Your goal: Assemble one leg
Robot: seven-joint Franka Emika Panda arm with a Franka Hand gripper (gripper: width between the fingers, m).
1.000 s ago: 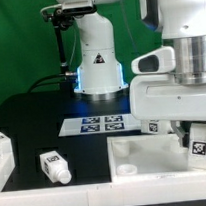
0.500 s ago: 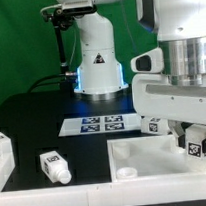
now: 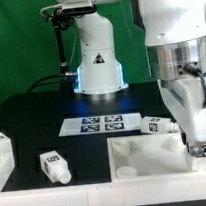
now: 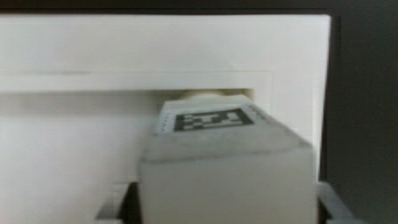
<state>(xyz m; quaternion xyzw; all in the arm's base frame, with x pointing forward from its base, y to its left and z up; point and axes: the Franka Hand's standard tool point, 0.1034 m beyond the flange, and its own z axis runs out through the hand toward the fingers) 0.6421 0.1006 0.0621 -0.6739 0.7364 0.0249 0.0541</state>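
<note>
Now | I am pinching the leg [image 4: 217,150] in my gripper [image 3: 198,144], jaws pressed on it | holding it upright over the panel [image 3: 145,156] at the exterior view's right, for seating.

Short chunky white plastic leg [image 3: 54,167]: smooth, slight sheen, matt printed tag. Large white square recessed plastic panel [image 3: 145,156]: smooth, satin. Black table surface [image 3: 32,122]: matt. Flat white marker board [image 3: 101,123]: matt, paper-like.
</note>
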